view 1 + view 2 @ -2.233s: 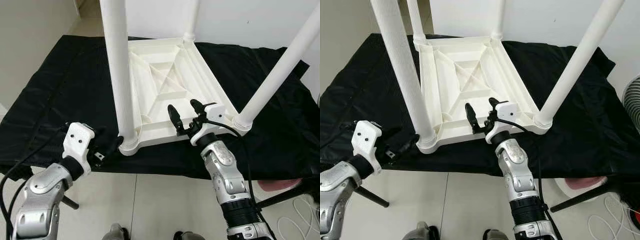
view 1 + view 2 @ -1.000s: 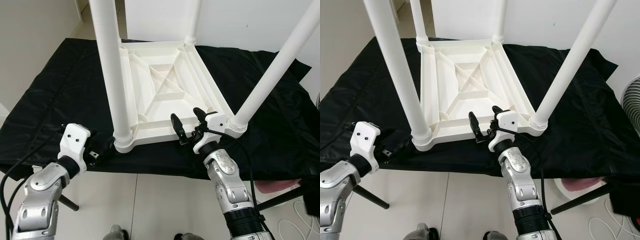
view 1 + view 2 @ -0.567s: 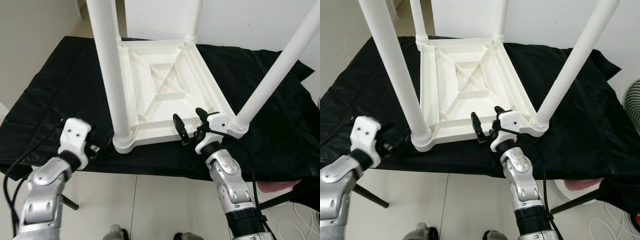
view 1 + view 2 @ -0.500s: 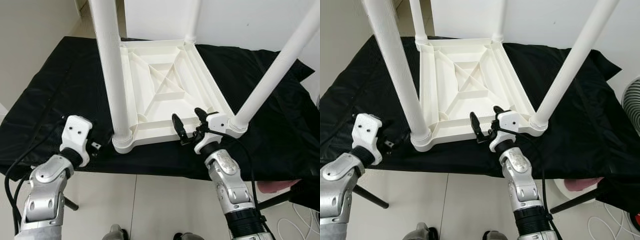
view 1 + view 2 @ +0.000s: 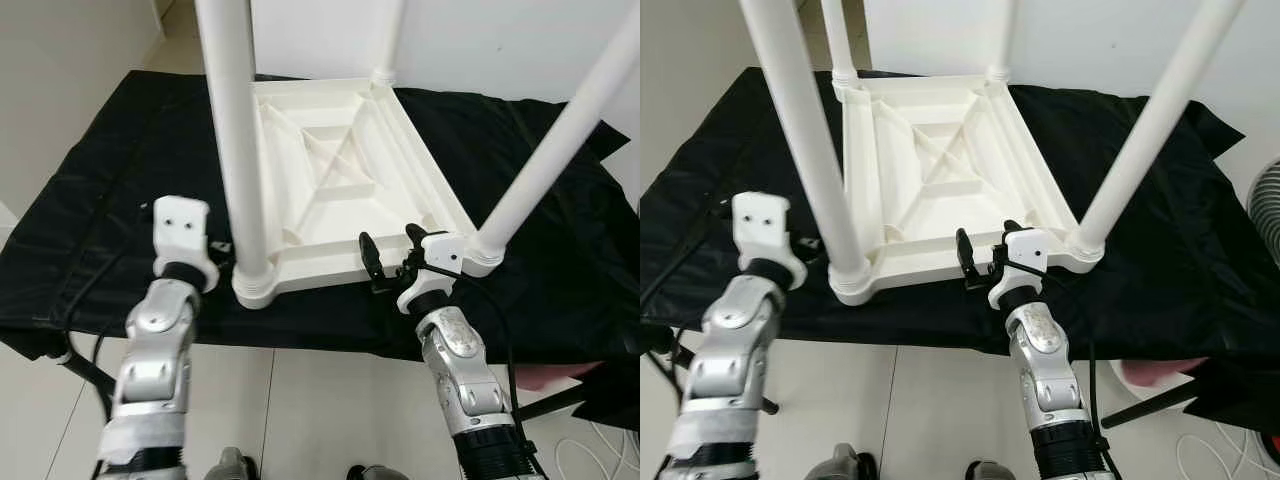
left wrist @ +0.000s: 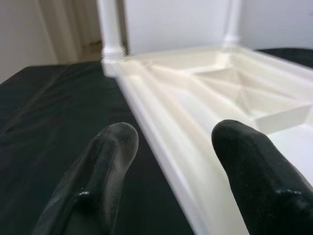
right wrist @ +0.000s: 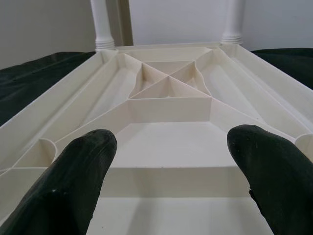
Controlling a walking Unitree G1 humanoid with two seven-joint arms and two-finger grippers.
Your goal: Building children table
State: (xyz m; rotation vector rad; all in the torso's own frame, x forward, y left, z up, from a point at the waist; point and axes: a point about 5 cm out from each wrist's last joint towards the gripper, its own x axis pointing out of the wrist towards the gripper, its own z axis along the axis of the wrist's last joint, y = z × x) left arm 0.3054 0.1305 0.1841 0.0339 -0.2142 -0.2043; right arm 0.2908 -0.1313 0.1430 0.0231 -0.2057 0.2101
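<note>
We judge the build nearly done: the upturned children table (image 5: 940, 180) carries all four legs, while our left end effector (image 6: 171, 161) and right end effector (image 5: 392, 262) hang released at its near edge, leaving it to be turned upright.

A black cloth (image 5: 120, 190) is lying spread over the raised work surface, wrinkling in long folds and hanging over the near edge. Beneath it, pale floor tiles (image 5: 940, 400) are showing, with a dark slanted stand leg (image 5: 1140, 405) reaching down at the right. White cables (image 5: 1225, 440) are trailing on the floor at the far right, close to a pinkish round object (image 5: 1150, 372) peeking from under the cloth's edge. A white wall (image 5: 500, 45) is standing behind the surface, and a grey fan grille (image 5: 1265, 200) is showing at the right edge.
</note>
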